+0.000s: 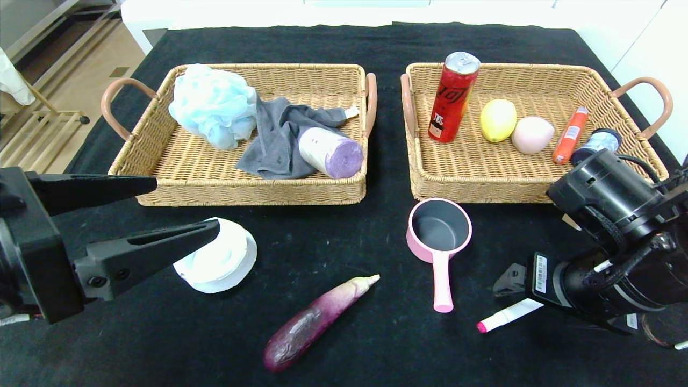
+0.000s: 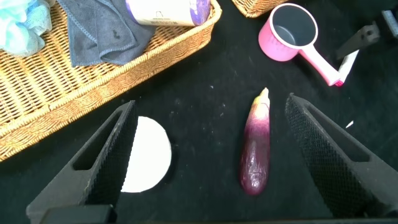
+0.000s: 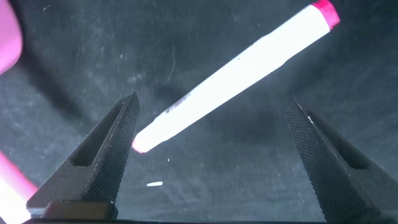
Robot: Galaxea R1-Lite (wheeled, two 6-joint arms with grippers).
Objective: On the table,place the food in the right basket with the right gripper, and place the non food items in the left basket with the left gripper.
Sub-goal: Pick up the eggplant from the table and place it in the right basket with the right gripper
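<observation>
The left basket (image 1: 161, 177) already holds 3 non-food items, and 5 things are seen in the right basket (image 1: 430, 185). Left on the tabletop (image 1: 376, 333) are the eggplant (image 1: 314, 321), white tape roll (image 1: 220, 257), pink pot (image 1: 438, 234) and pink-capped tube (image 1: 509, 314). The left hand (image 1: 180, 207) is held spread apart above the roll; the right hand (image 3: 211, 162) is spread apart over the tube.

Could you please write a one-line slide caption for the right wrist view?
Right gripper open above the black table, fingers straddling a white tube with pink cap.
</observation>
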